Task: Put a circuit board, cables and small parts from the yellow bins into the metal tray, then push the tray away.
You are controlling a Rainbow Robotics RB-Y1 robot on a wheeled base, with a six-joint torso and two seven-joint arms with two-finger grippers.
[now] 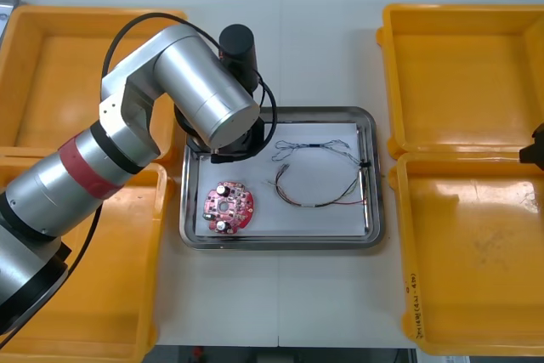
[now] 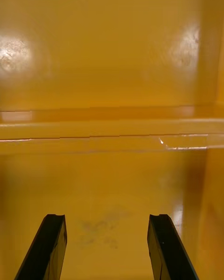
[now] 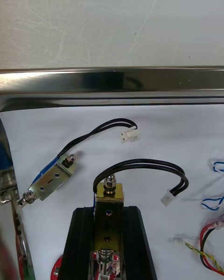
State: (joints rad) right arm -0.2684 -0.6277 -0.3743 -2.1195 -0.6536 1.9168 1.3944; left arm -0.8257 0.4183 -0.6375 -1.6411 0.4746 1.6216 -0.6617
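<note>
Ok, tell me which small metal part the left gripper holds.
The metal part clamped in the left gripper, nearer the blue-and-white cable; the other part lies loose in the tray.

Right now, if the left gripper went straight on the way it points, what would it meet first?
Likely the tray, its bare white floor; the left gripper, shut on a small metal part, aims there, but depth is unclear.

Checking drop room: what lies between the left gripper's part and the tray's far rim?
Left wrist view: between the left gripper's small metal part and the metal tray rim lie black cables. Right gripper hangs over a yellow bin.
</note>
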